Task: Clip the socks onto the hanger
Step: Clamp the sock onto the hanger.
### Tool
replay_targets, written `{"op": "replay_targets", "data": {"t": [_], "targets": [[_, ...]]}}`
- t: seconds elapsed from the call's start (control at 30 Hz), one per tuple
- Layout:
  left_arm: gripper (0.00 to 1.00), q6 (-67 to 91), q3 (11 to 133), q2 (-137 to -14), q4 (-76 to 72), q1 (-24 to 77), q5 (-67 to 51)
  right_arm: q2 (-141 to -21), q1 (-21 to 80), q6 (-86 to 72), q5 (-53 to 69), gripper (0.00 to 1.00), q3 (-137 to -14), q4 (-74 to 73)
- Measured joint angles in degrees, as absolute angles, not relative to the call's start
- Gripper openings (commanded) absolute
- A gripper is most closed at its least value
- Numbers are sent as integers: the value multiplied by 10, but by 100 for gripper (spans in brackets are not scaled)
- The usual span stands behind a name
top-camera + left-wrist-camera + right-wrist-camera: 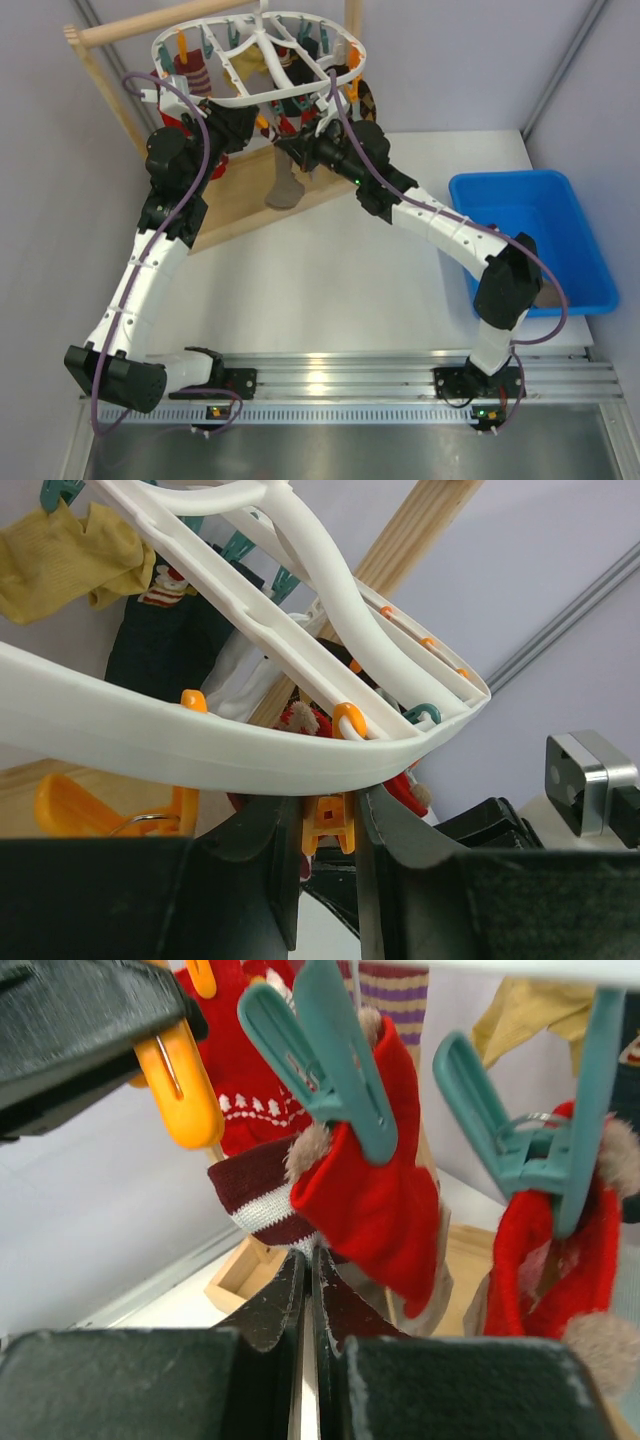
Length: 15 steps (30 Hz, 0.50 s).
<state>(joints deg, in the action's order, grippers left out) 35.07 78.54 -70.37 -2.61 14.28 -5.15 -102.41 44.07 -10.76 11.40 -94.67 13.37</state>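
Observation:
The white oval hanger point(250, 99) hangs from the wooden frame, with red, yellow and dark socks pegged on it. My left gripper point(238, 125) is under its near rim point(200, 745), shut on an orange peg point(328, 825). My right gripper point(290, 148) is just beside it, below the ring. In the right wrist view its jaws point(308, 1255) are pressed almost together on the lower edge of a maroon sock with a white stripe point(262, 1195). Red socks point(375, 1210) hang on teal pegs point(335, 1055) above. A taupe sock point(287, 186) dangles under the grippers.
The light wooden frame's rod point(130, 30) and base tray point(240, 205) stand at the back left, right behind both grippers. A blue bin point(505, 183) sits at the right, beside the right arm's elbow. A grey wall closes the back.

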Motion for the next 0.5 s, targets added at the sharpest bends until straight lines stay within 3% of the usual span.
{"op": "replay_targets", "data": {"t": [0.5], "targets": [[0,350,785,-704,-26,143,-51,-1024,441,-112,109,0,-954,150]]}}
